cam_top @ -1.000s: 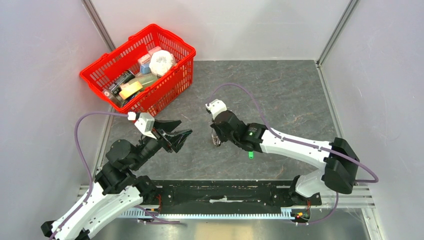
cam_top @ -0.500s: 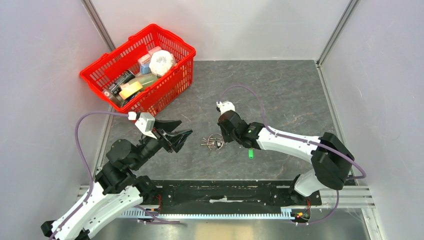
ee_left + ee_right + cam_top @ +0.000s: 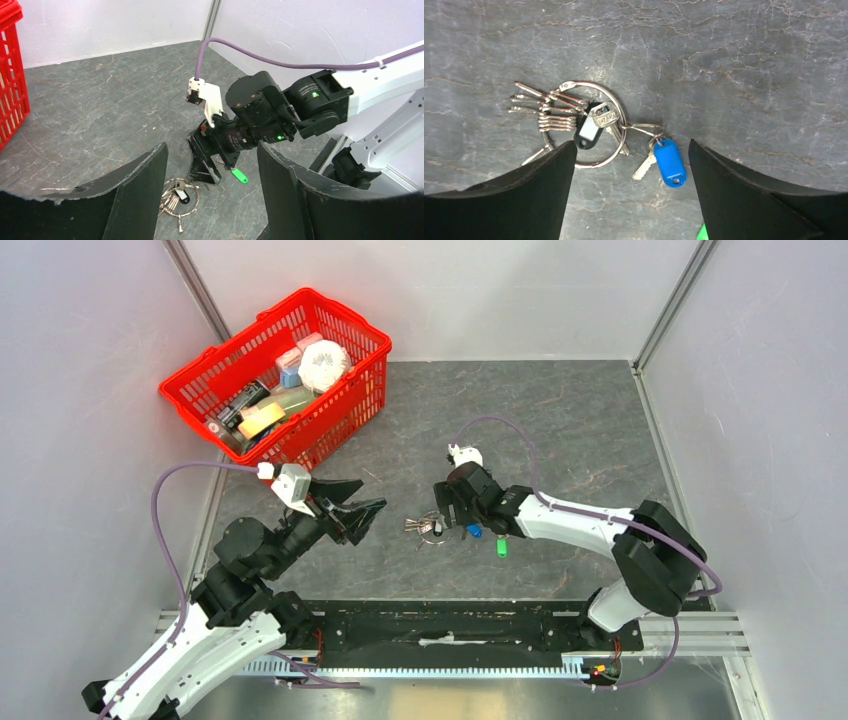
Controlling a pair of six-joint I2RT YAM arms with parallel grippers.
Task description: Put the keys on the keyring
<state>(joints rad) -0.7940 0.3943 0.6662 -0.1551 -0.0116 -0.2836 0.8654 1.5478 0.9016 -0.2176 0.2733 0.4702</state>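
Right arm stretched low, right tool (image 3: pixel 630 145) wide and empty over the keyring (image 3: pixel 584 125); left tool (image 3: pixel 360 512) wide, left of it

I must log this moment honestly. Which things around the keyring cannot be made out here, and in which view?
- Green plastic-headed key: right wrist view, cut off by the bottom edge.
- Blue plastic-headed key: left wrist view, hidden behind the right gripper.
- Thin silver wire keyring: top view, its small silver clips too small to count.
- Blue key's wire loop: linked to the keyring or only touching, too fine to tell.
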